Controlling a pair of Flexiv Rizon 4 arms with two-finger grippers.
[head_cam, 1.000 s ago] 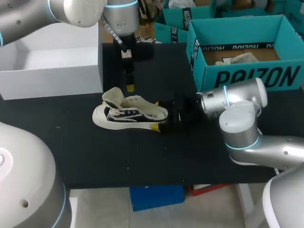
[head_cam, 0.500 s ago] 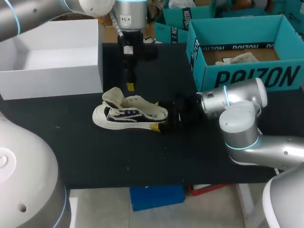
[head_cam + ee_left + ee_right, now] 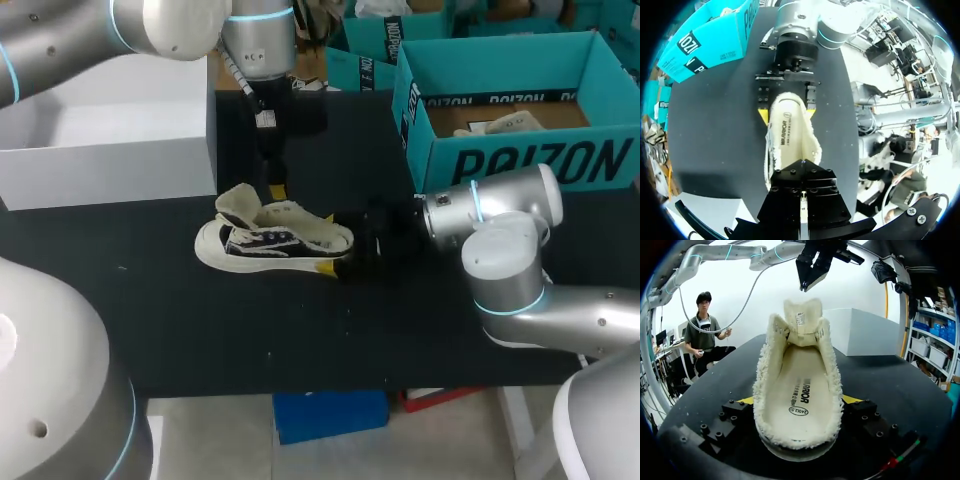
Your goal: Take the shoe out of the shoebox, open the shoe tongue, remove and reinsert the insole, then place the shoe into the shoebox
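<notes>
Head view: a low dark shoe [image 3: 272, 241] with a fleecy cream lining lies on its sole on the black table [image 3: 200, 330], toe pointing left. The right arm's pincer [image 3: 332, 245] is at the shoe's heel, one yellow-tipped finger on each side, gripping it. The left arm's pincer [image 3: 275, 188] hangs point-down just above the shoe's open mouth, near the raised tongue [image 3: 238, 203]. A white box [image 3: 100, 140] sits behind and to the left of the shoe, and the open teal shoebox [image 3: 520, 160] stands behind and to its right, well apart from it. Left wrist view: looking down into the shoe [image 3: 790, 140], the pale insole [image 3: 790, 131] lies flat inside. The left pincer [image 3: 801, 200] is over the toe end of the shoe, its dark fingers pressed together with nothing between them. At the far end of the shoe, the right pincer [image 3: 786, 114] clamps the heel, its yellow tips touching both sides. The teal shoebox [image 3: 710, 35] stands off to one side of the shoe. Right wrist view: the shoe [image 3: 832, 390] sits heel-first between this pincer's [image 3: 799, 400] fingers, which press against its fleecy sides. The tongue [image 3: 802, 320] stands upright at the far end of the shoe, and the closed left pincer [image 3: 807, 282] hangs just above it, not touching.
</notes>
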